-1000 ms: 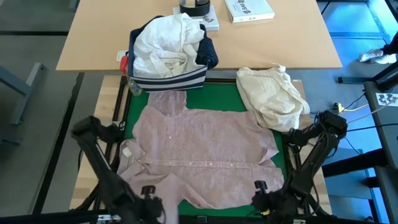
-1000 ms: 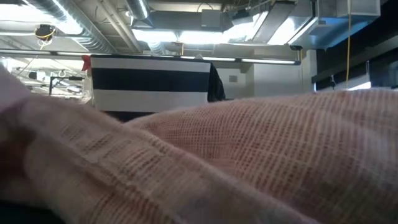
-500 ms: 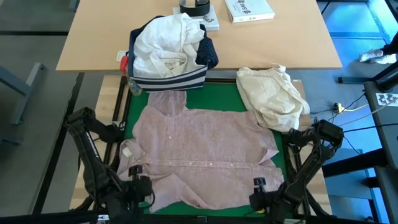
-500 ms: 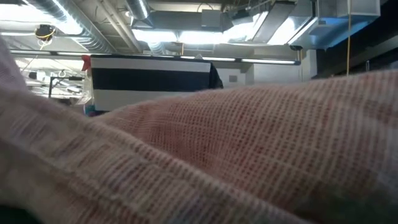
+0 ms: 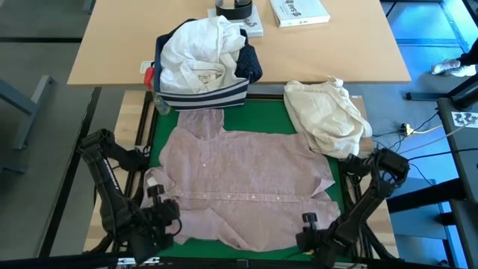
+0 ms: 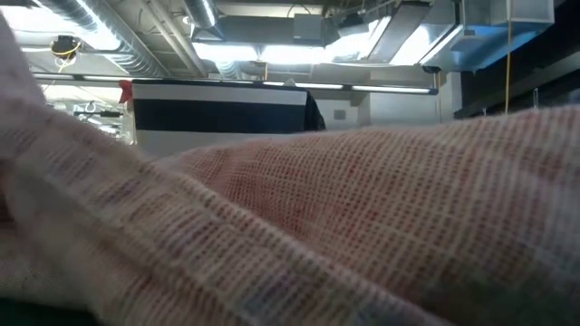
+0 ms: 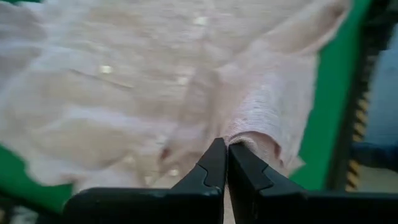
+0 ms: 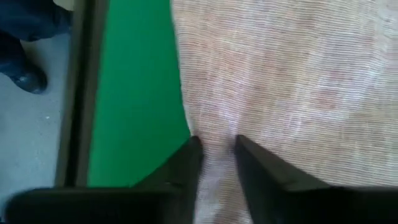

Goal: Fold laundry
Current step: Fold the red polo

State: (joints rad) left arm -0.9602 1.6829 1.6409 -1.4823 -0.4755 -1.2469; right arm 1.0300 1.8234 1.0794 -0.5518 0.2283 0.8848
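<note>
The pale pink top (image 5: 246,187) lies spread flat, button side up, on the green mat (image 5: 258,112), and it fills the lower half of the low view (image 6: 362,226). My left gripper (image 5: 160,213) is at the top's near left corner, shut on a fold of it (image 7: 225,152). My right gripper (image 5: 306,224) is down at the top's near right edge. Its fingers stand a little apart, with cloth in the gap (image 8: 216,152). A white shirt (image 5: 198,52) and a navy dotted shirt (image 5: 250,66) lie in the bin. My left gripper pinches a raised fold of the top near its left edge (image 7: 252,134) between its two fingers, slanting down from the near left. The fold is lifted well up, and the rest of the top lies on the mat. My right gripper comes from above, and its fingertips (image 8: 189,155) are down on the top beside its near right edge (image 8: 186,121). A strip of cloth lies in the narrow gap between them. Whether they pinch it, I cannot tell.
The navy striped bin (image 5: 202,93) stands at the mat's far left edge. A cream cloth bundle (image 5: 325,116) lies on the mat's far right corner. Behind them is a wooden table with a book (image 5: 299,11).
My left gripper has gone toward the table's far left and up a little, taking the top's near left corner with it, so that the near left hem has drawn inward. My right gripper has sunk onto the near right edge. The rest of the top has stayed flat.
</note>
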